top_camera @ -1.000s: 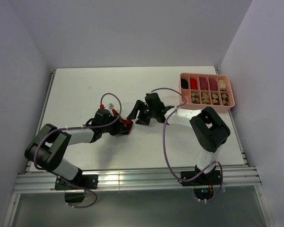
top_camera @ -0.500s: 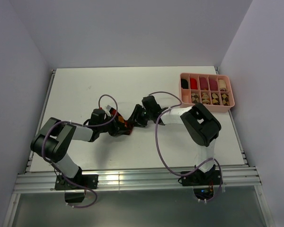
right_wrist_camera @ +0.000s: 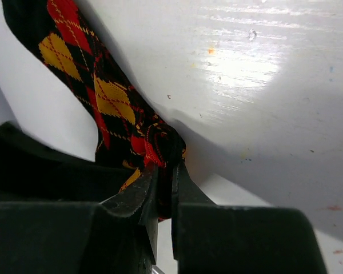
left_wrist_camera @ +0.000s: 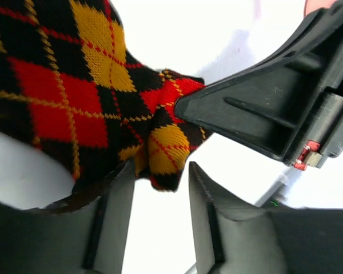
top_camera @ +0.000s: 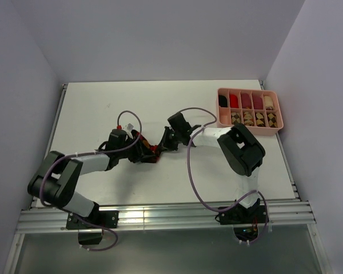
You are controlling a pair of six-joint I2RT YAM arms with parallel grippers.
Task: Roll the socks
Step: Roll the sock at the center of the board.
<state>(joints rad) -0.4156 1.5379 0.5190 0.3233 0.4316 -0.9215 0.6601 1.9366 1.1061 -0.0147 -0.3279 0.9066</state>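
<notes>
A black-red-orange argyle sock lies on the white table between my two grippers. My right gripper is shut on a bunched end of the sock, with fabric pinched between its narrow jaws. My left gripper stands open, with the tip of the sock just above the gap and its fabric draped against the left finger. In the left wrist view the right gripper's black finger presses into the sock from the right. From above, both grippers meet at the sock.
A pink divided tray stands at the back right of the table and holds rolled plain socks in its far row and patterned ones in its near row. Purple cables loop over both arms.
My right gripper has moved down onto the sock and shut on its end. My left gripper, shut on the sock before, has opened.
</notes>
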